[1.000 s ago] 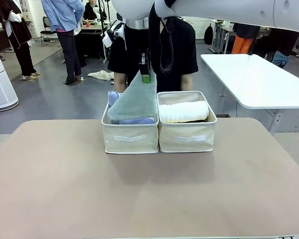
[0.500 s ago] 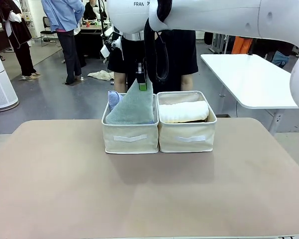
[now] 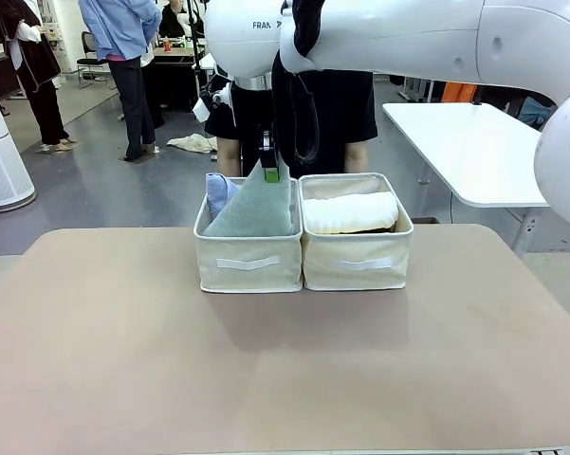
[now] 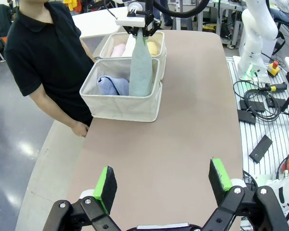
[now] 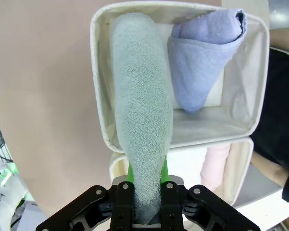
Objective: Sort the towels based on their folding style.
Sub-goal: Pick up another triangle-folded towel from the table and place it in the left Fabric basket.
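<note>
My right gripper (image 3: 268,172) is shut on the top corner of the grey-green folded towel (image 3: 254,205), which hangs into the left cream bin (image 3: 248,262). A lavender-blue folded towel (image 3: 216,191) lies in that bin behind it. In the right wrist view the right gripper (image 5: 145,176) pinches the grey-green towel (image 5: 142,110) beside the lavender-blue towel (image 5: 202,57). The right bin (image 3: 356,262) holds a white rolled towel (image 3: 351,212); pink (image 4: 118,49) and yellow (image 4: 153,47) rolls also show there. My left gripper (image 4: 162,180) stands open over bare table, far from the bins.
A person in a black shirt (image 4: 43,53) stands at the far edge right behind the bins, a hand resting on the table edge (image 4: 79,129). The tan table (image 3: 285,360) is bare in front of the bins. A white table (image 3: 484,152) stands at the back right.
The right gripper has come down with the grey-green towel, so the towel sits lower in the left bin. The left gripper has stayed open.
</note>
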